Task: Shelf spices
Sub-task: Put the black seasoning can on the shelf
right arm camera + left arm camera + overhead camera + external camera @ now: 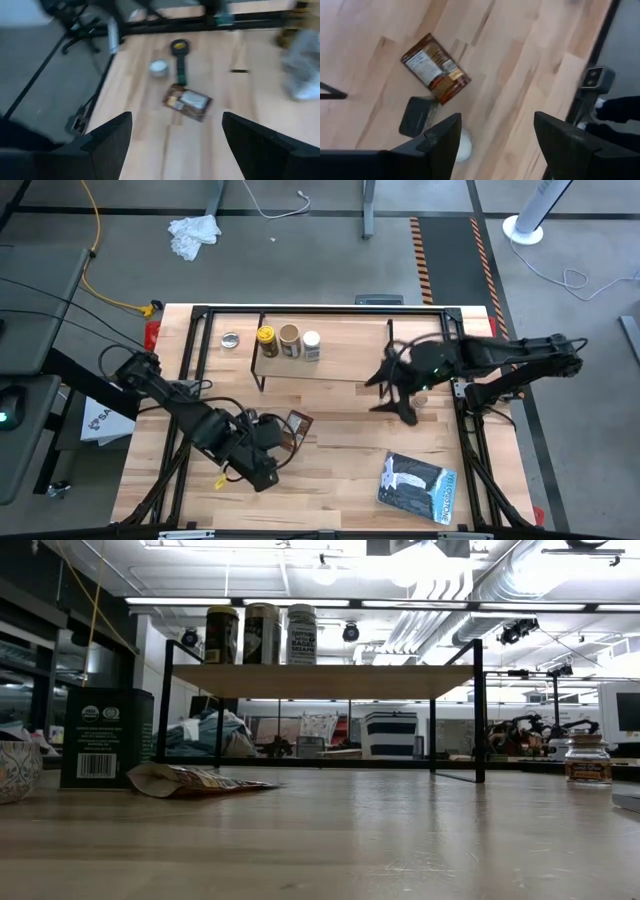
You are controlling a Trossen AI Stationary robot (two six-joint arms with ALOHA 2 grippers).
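Packet pickup, three spices shelved

The flat brown packet (435, 67) lies at six o'clock of the shelf (340, 352); the left gripper (495, 142), jaws apart and empty, should be lowered squarely over one edge.

Bright, even light falls from overhead; in the low view the ceiling strip lights (300, 602) flare white and wash out the pipework beside them. Shadows on the worktop (340, 450) are soft and faint, darkest beneath the shelf (325, 680). The low view's near worktop surface is out of focus. The right wrist view is smeared with motion blur throughout; the left wrist view is mildly soft.
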